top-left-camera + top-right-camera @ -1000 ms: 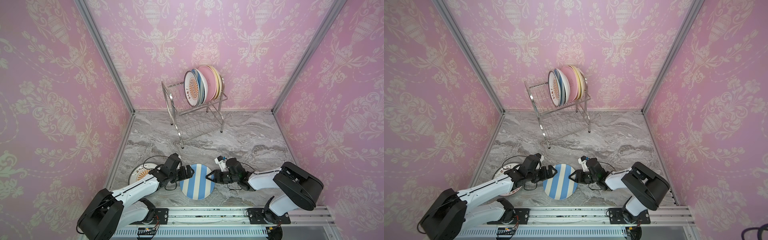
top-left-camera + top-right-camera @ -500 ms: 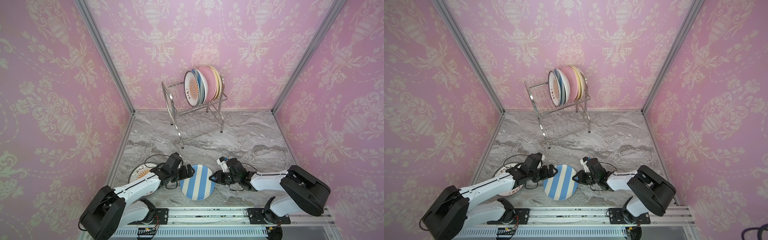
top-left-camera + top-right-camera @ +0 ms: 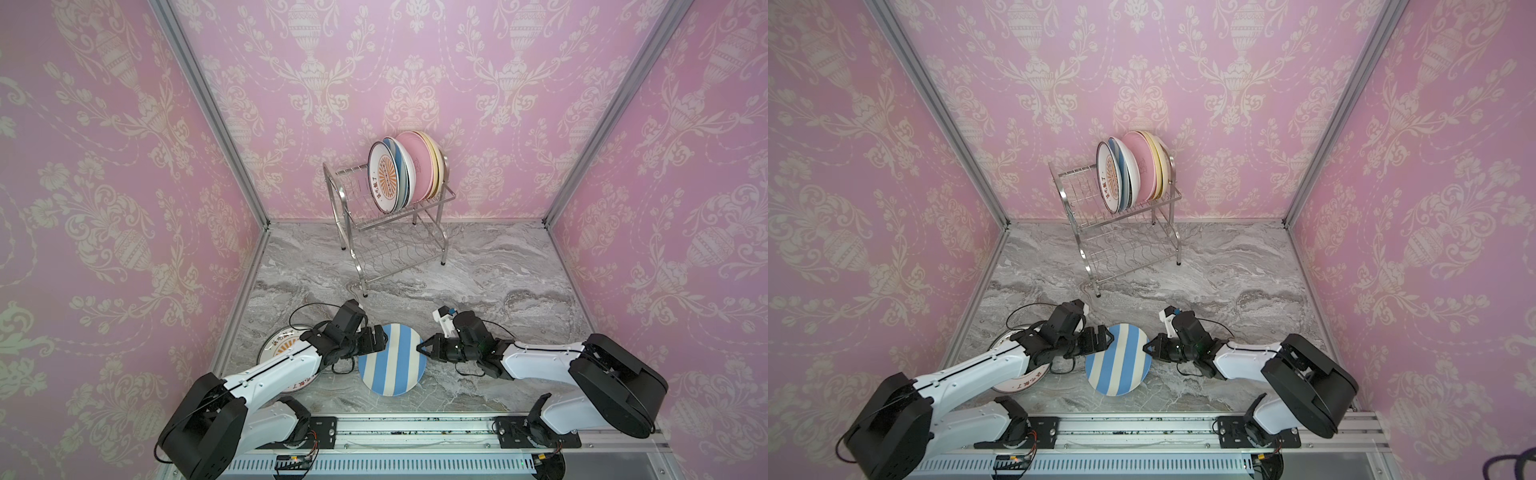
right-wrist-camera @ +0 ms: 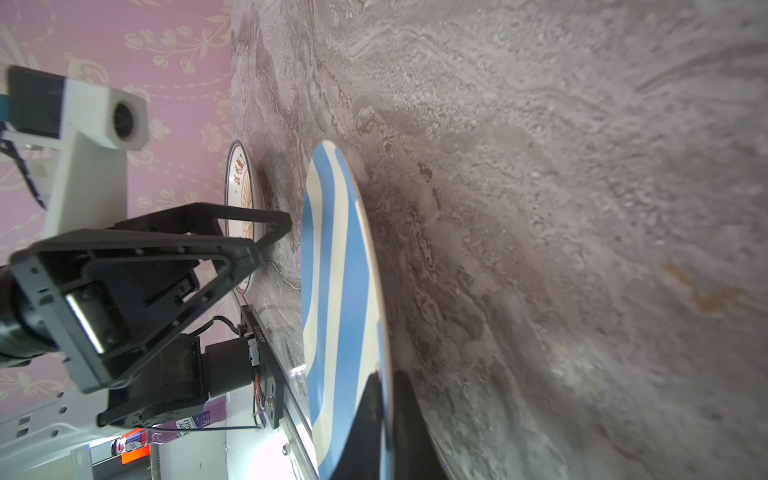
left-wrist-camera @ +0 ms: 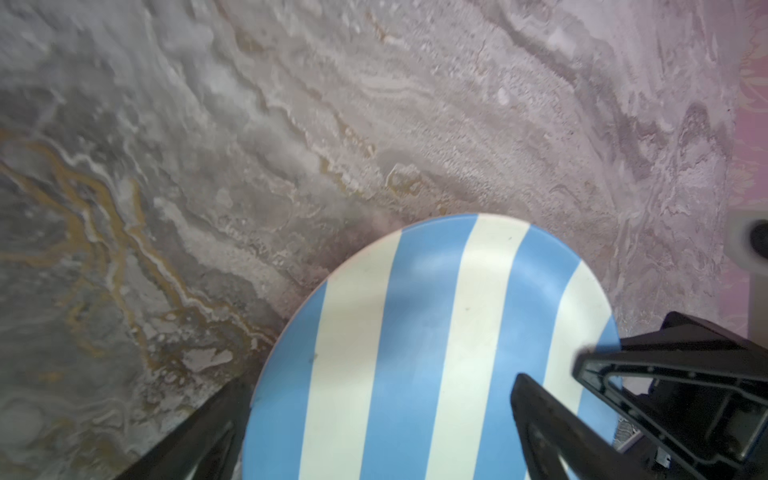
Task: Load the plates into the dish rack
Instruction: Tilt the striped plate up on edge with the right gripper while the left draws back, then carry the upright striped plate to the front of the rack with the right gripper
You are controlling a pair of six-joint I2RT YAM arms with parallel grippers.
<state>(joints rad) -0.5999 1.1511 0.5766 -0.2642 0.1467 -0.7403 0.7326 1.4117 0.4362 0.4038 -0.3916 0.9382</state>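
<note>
Here, we see the striped plate (image 3: 392, 361) flanked by both grippers near the front edge of the marble table (image 3: 478, 266).
From the left, we find a sunburst plate (image 3: 279, 344) lying flat, partly under the left arm. Next, the left gripper (image 3: 379, 340) sits with jaws apart at the striped plate's left rim. Behind that plate, the dish rack (image 3: 395, 249) holds the racked plates (image 3: 384, 178) upright in its upper tier. The right gripper (image 3: 420, 347) is clamped on the striped plate's right rim.
</note>
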